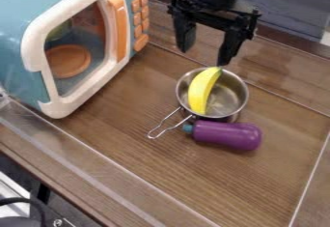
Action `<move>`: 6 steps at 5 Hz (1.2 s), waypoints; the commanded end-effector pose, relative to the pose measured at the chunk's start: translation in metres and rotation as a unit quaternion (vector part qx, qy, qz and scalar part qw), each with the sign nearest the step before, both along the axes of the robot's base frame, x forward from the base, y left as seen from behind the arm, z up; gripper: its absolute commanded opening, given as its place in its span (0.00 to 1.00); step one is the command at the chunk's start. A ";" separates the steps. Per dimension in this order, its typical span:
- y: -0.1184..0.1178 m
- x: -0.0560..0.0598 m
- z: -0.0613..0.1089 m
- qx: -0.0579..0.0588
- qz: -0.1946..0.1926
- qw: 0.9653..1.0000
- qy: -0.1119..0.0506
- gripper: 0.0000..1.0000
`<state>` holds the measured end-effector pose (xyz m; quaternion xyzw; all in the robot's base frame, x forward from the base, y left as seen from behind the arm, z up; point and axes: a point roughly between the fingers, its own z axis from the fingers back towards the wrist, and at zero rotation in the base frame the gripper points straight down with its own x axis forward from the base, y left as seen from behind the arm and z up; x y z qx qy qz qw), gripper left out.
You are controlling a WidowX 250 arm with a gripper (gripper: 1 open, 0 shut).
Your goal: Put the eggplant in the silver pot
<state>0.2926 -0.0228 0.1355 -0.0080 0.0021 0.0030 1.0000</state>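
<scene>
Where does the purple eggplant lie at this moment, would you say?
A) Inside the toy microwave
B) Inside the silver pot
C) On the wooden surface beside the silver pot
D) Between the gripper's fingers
C: the eggplant lies on the wood beside the silver pot.

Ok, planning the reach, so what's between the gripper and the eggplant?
The silver pot with the banana, in the camera view.

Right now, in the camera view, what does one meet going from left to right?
Blue-and-white toy microwave with orange trim → thin wire loop handle → yellow banana-shaped toy → glossy purple eggplant with a green stem cap.
</scene>
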 end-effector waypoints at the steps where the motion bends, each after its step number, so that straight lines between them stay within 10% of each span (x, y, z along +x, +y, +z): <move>1: 0.009 -0.003 0.016 -0.001 0.013 0.999 -0.033 1.00; 2: 0.011 -0.003 0.016 -0.003 -0.002 0.999 -0.037 0.00; 3: 0.013 -0.004 0.020 0.001 0.002 0.999 -0.039 1.00; 6: 0.018 -0.005 0.012 -0.003 -0.049 0.998 -0.045 1.00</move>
